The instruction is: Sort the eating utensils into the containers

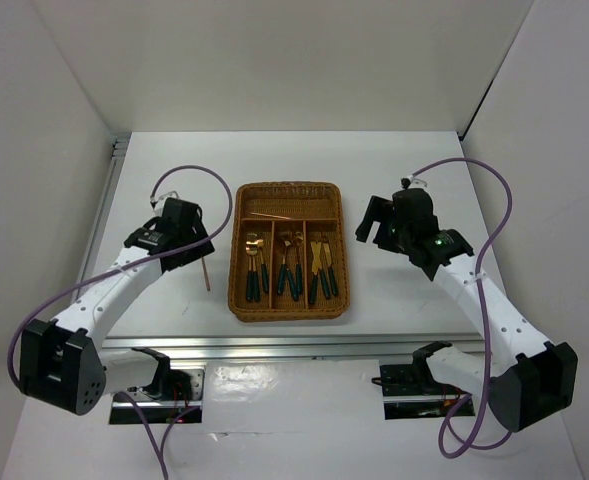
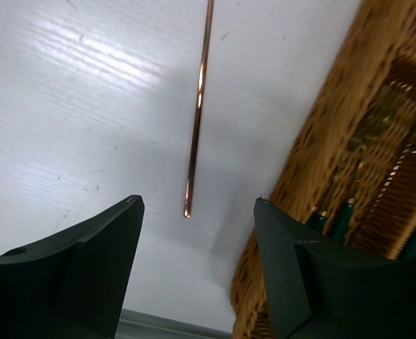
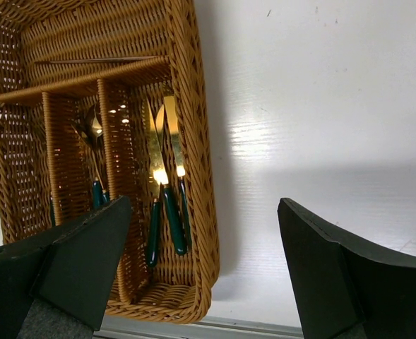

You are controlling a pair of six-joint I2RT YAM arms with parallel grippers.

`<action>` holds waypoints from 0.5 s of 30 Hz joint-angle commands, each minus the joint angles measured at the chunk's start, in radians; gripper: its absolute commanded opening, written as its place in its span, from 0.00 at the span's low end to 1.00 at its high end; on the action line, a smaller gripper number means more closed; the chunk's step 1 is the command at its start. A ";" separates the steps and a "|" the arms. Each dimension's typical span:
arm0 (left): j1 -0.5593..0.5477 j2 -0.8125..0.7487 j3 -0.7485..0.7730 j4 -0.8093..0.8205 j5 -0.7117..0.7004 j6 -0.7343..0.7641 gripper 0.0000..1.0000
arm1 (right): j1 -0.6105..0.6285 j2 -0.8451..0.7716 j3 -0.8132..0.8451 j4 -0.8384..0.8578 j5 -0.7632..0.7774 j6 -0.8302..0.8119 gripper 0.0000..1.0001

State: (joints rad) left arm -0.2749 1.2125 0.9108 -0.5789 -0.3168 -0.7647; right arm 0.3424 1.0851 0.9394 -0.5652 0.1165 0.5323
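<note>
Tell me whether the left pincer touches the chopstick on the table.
Apart. Left wrist view: the chopstick lies between the open fingers of the left pincer, bare table either side.

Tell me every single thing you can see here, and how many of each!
tray: one, brown wicker, middle of the table.
loose chopstick: one, copper-brown, on the table left of the tray.
second chopstick: one, copper-brown, in the tray's crosswise slot.
knives: at least two, gold blades, dark green handles, right long slot.
other cutlery: several, gold and dark green, other two long slots; too small to count.
table: one, white.
cables: purple, looping over each arm.
left arm: one, white and black.
right arm: one, white and black.
left pincer: black, open, over the loose chopstick.
right pincer: black, open, empty, right of the tray.
</note>
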 commanded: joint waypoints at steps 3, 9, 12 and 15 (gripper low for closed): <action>0.000 0.050 -0.023 0.005 -0.022 0.030 0.76 | -0.006 -0.004 -0.001 0.031 -0.003 -0.014 0.92; 0.000 0.140 -0.042 0.068 -0.022 0.030 0.71 | -0.006 0.018 -0.010 0.031 -0.012 -0.014 0.92; 0.019 0.176 -0.043 0.100 -0.011 0.039 0.67 | -0.006 0.018 -0.010 0.031 -0.012 -0.014 0.92; 0.029 0.200 -0.043 0.116 -0.001 0.039 0.64 | -0.006 0.027 -0.010 0.031 -0.003 -0.014 0.92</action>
State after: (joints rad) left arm -0.2619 1.4048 0.8696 -0.5121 -0.3164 -0.7395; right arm 0.3424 1.1072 0.9344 -0.5617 0.1085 0.5323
